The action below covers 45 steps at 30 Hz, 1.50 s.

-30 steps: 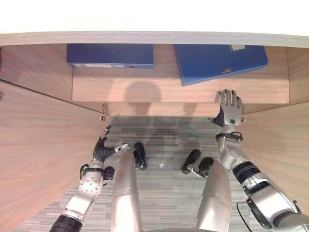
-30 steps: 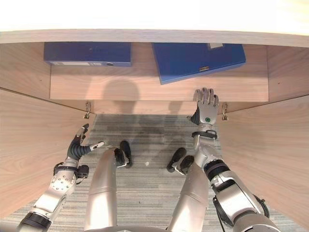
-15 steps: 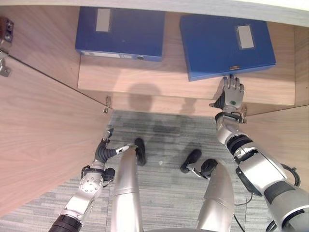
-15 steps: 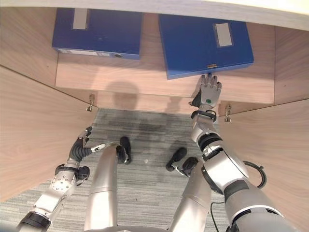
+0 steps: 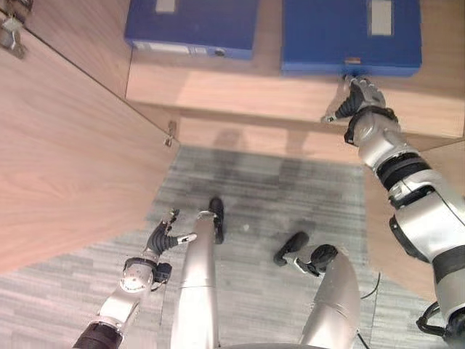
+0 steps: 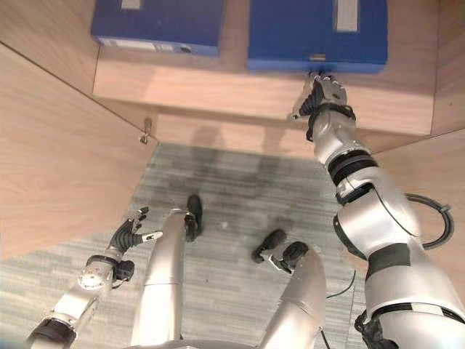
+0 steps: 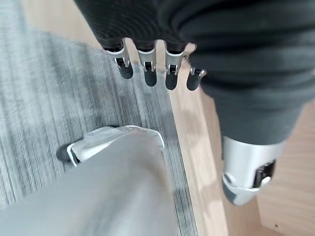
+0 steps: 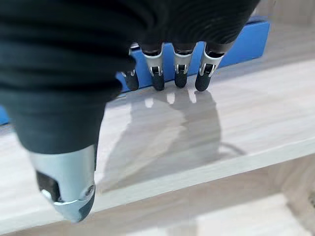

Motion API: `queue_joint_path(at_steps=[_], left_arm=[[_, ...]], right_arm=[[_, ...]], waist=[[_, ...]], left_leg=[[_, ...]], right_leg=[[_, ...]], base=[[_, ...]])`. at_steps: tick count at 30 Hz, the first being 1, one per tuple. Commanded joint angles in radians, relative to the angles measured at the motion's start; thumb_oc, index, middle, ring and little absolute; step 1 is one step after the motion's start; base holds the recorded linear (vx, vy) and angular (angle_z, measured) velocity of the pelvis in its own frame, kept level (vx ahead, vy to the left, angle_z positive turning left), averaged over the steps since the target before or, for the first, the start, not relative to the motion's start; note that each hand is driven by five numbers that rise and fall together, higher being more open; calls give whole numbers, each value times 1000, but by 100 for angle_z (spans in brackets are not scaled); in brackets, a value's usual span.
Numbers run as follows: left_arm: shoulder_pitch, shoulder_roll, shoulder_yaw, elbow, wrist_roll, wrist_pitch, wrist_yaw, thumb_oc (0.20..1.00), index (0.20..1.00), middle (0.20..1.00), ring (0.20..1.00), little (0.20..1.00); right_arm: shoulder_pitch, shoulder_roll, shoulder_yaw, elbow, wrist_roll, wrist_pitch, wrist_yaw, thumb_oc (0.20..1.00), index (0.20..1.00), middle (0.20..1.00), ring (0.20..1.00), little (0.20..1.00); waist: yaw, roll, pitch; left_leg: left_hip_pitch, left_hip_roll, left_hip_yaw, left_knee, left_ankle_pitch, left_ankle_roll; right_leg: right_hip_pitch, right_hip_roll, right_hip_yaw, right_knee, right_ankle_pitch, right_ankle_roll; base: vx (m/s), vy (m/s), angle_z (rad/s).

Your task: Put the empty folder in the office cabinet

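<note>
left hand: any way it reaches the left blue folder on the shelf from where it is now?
Probably not as things stand. The left robot hand hangs low over the carpet beside the open cabinet door, far short of the shelf where the left blue folder lies. Nothing blocks it; the arm would need raising.

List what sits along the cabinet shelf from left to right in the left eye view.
Open left cabinet door → left blue folder → right blue folder, with the right hand at its front edge.
</note>
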Motion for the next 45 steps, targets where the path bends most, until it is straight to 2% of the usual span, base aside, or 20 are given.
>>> queue_joint_path(at_steps=[1,3,8,13,21,23,27,30,34,40,45], left_arm=[[-24,40,-1,-81,-22,-33,-7,1000,1000,1000,1000,1000],[-31,42,2,-80,-44,-35,-10,1000,1000,1000,1000,1000],[-34,53,0,-79,-61,-33,-11,1000,1000,1000,1000,1000],[-42,50,4,-65,-76,-28,-3,1000,1000,1000,1000,1000],[-37,52,6,-57,-109,-31,-8,1000,1000,1000,1000,1000],[-38,53,0,-58,-120,-28,-10,1000,1000,1000,1000,1000],[-33,56,1,-64,-123,-23,-11,1000,1000,1000,1000,1000],[-34,58,-3,-76,-127,-19,-10,1000,1000,1000,1000,1000],[-41,59,0,-78,-125,-11,-6,1000,1000,1000,1000,1000],[-48,47,0,-21,-108,8,-11,1000,1000,1000,1000,1000],[-74,31,-15,58,-90,16,-4,1000,1000,1000,1000,1000]], right_arm=[[31,194,39,-110,87,-191,172,1000,1000,1000,1000,1000],[-30,199,39,-113,145,-196,172,1000,1000,1000,1000,1000],[-85,210,37,-55,144,-189,137,1000,1000,1000,1000,1000],[-98,192,58,-36,108,-169,144,1000,1000,1000,1000,1000],[-180,75,81,123,117,-150,145,1000,1000,1000,1000,1000],[-198,31,99,182,92,-141,140,1000,1000,1000,1000,1000],[-206,-4,111,212,61,-125,143,1000,1000,1000,1000,1000],[-216,-36,138,302,-60,-103,120,1000,1000,1000,1000,1000],[-211,-64,144,347,-128,-79,107,1000,1000,1000,1000,1000],[-160,-62,103,350,-154,-58,95,1000,1000,1000,1000,1000],[-133,-14,85,337,-211,-46,68,1000,1000,1000,1000,1000]], waist=[[68,-8,74],[80,-9,71],[92,-5,69],[88,-9,67],[89,-14,69],[93,-14,71],[90,-15,71],[95,-13,74],[96,-15,75],[82,-23,71],[69,-25,67]], left_leg=[[-1,-7,14,29,-31,46],[-6,-5,9,34,-30,45],[-8,-8,11,23,-25,45],[-7,-12,12,11,-22,42],[2,-17,10,-15,-8,35],[2,-20,11,-17,-7,35],[1,-21,9,-17,-8,34],[0,-20,7,-16,-9,32],[5,-22,9,-23,-6,30],[44,-22,23,-63,3,28],[94,-19,36,-107,13,26]], right_leg=[[-30,-31,110,-106,107,66],[-32,-33,108,-102,106,66],[-34,-40,101,-102,102,68],[-29,-37,94,-108,101,66],[-16,-35,83,-132,110,77],[-15,-40,81,-130,107,78],[-14,-39,79,-129,104,77],[-14,-43,76,-126,102,79],[-7,-43,73,-132,105,83],[33,-34,62,-170,117,91],[79,-26,53,-213,135,103]], base=[[12,-27,-21],[12,-24,17],[2,-1,6],[-4,-1,6],[1,1,2],[11,-9,6],[9,-8,7],[10,-5,7],[6,-12,7],[3,-4,14],[1,6,-4]])
